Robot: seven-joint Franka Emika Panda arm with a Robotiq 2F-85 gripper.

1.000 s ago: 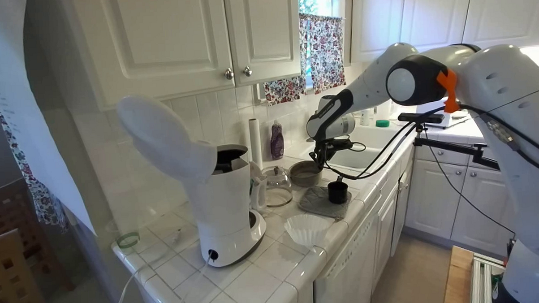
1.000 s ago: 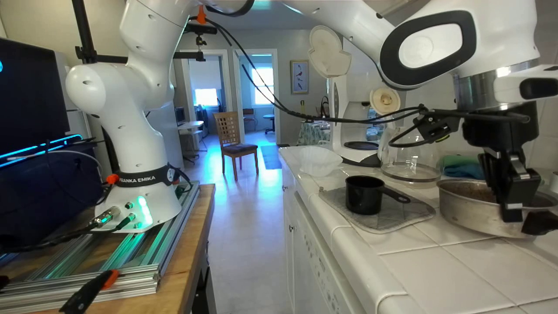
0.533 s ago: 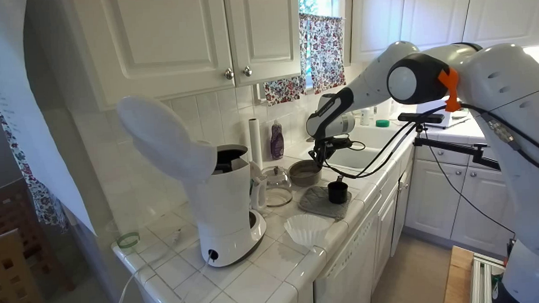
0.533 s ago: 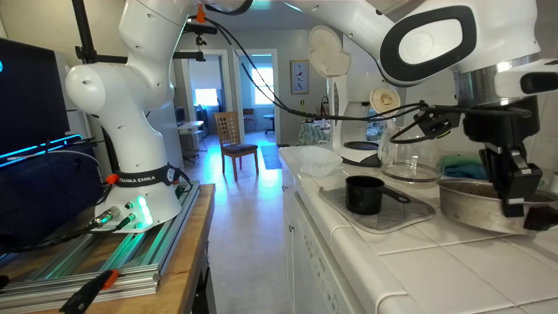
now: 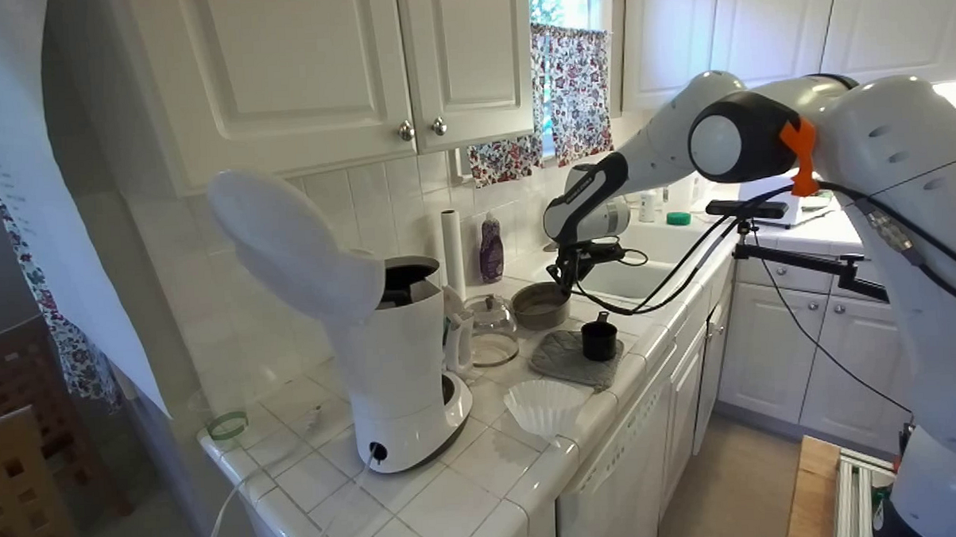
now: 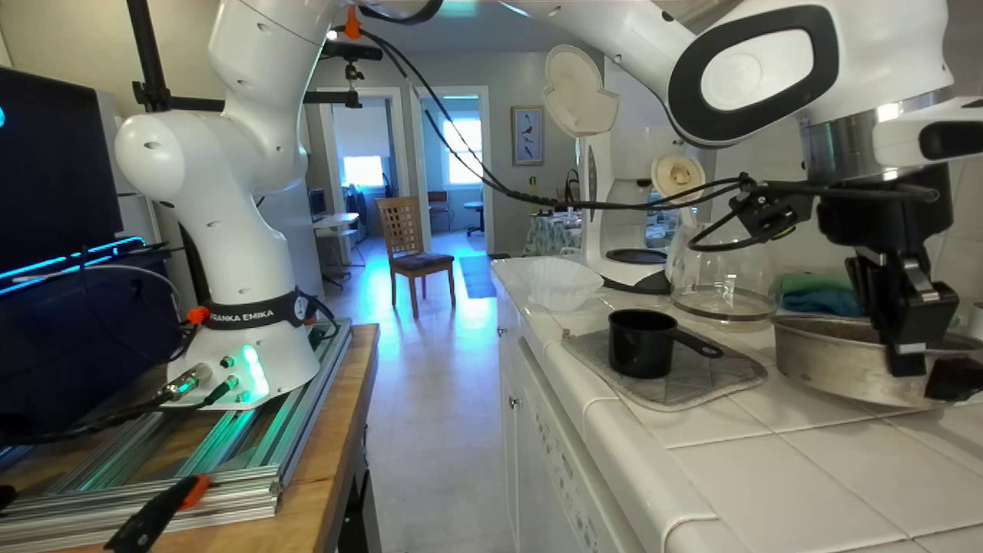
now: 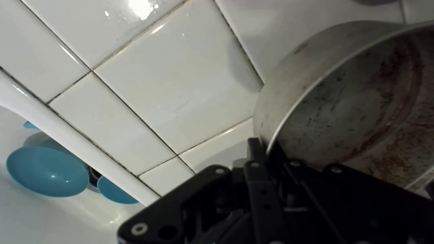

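pinching a metal pan (image 7: 346, 101) by the rim with the gripper (image 7: 266, 149), near a black cup (image 6: 640, 347) on a mat (image 6: 703, 382).

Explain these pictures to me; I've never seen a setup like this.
This is a robot arm ending in a two-fingered gripper, which works like a hand. Two views come from cameras standing outside the robot; the close-up comes from a camera on its wrist. On the tiled counter stand a white coffee maker and a glass carafe. A white pleated filter lies there too, and a black cup with a handle sits on a gray pad. The gripper holds a metal pan by its rim, one finger outside the wall and one inside.
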